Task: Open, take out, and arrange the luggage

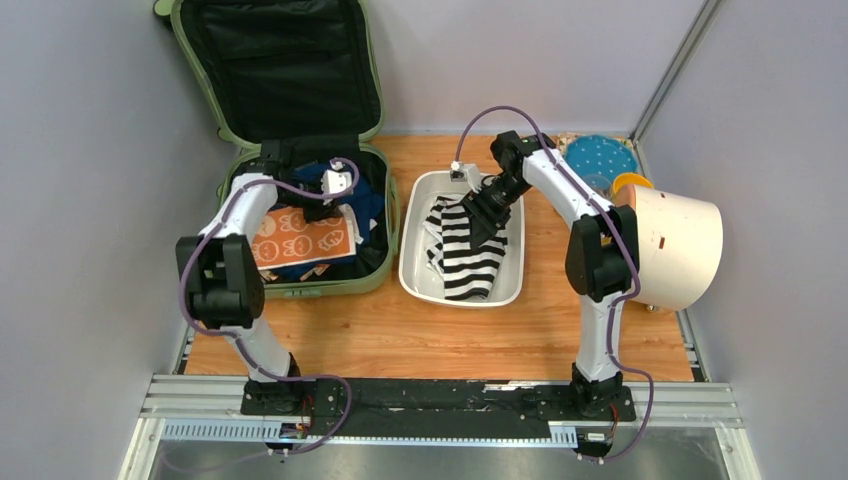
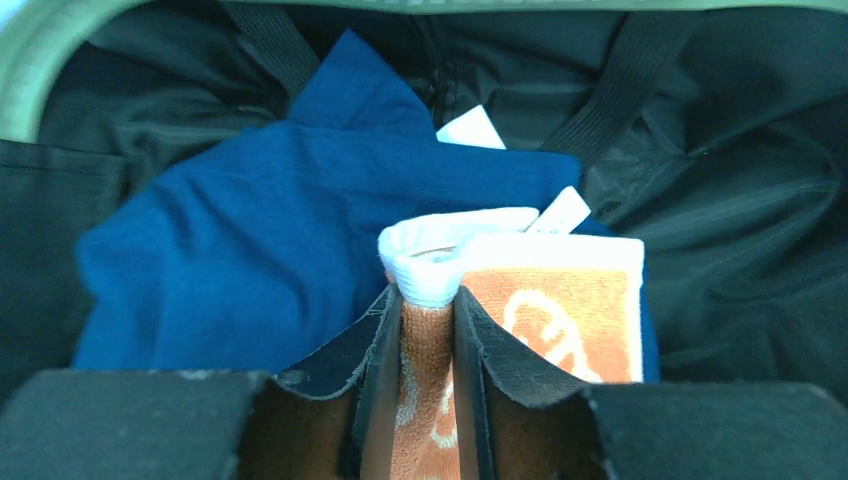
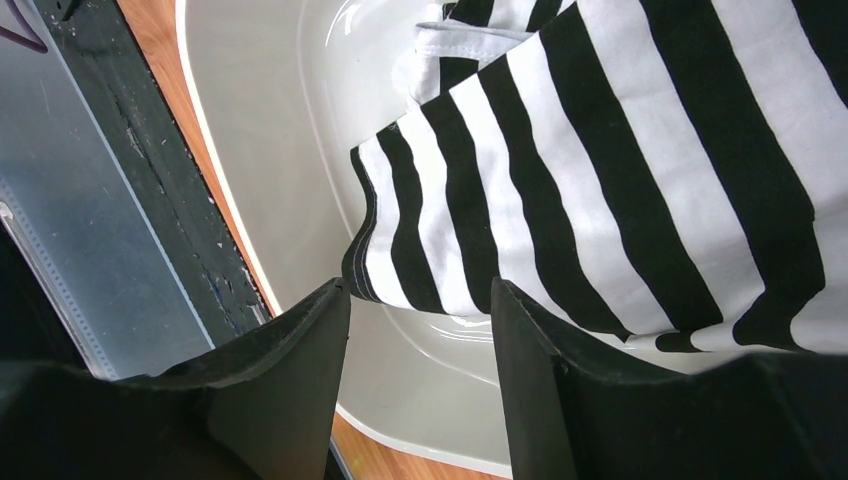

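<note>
While reaching into the luggage [image 1: 280, 70], open at the left of the bench [image 1: 420, 340] with lid raised against the back wall, pinches the white-hemmed edge of an orange towel [image 2: 560, 300] in the left claw [image 2: 428, 300], over a blue cloth [image 2: 230, 250]. Holds the right claw [image 3: 420, 300] wide and empty, just above a striped garment [image 3: 600, 180] in the white tub [image 3: 270, 150].

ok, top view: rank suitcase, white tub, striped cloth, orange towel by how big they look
1. suitcase, lid open
2. white tub
3. striped cloth
4. orange towel

The last two look close and the arms partly cover both, so their order is unsure.
</note>
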`<move>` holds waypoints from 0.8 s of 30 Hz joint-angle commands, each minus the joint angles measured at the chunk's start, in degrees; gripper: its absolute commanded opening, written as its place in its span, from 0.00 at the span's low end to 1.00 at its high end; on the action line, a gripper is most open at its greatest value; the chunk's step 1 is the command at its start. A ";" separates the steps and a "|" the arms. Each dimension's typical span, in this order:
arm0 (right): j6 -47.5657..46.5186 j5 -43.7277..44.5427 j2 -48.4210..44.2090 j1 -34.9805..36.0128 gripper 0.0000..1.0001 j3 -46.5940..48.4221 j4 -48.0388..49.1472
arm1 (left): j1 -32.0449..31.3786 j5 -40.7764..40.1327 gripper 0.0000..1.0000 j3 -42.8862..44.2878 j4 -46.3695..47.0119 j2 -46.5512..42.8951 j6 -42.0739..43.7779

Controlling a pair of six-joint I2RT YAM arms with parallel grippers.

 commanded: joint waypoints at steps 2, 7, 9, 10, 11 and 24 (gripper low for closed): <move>-1.02 -1.67 -3.60 -0.35 0.57 1.83 -3.67 | 0.18 1.79 0.21 -5.55 6.61 -9.42 1.08; -0.93 -2.81 -3.51 -0.35 0.58 3.14 -3.58 | 0.18 3.97 0.00 -3.00 0.80 -9.32 1.63; -0.76 -3.77 -4.21 -0.52 0.62 3.15 -1.57 | 0.18 6.17 0.00 -2.91 1.41 -10.82 0.57; -0.06 -4.13 -6.31 -0.52 0.63 2.36 0.35 | 0.09 8.10 0.00 -3.00 2.29 -12.74 -0.74; 2.47 -4.57 -7.89 -0.52 0.65 1.22 6.90 | -0.17 8.64 0.00 -2.91 2.56 -13.71 -1.28; 23.67 -7.21 -21.10 12.82 0.96 -18.04 76.46 | -1.85 12.86 0.00 -11.70 17.05 -30.07 -16.74</move>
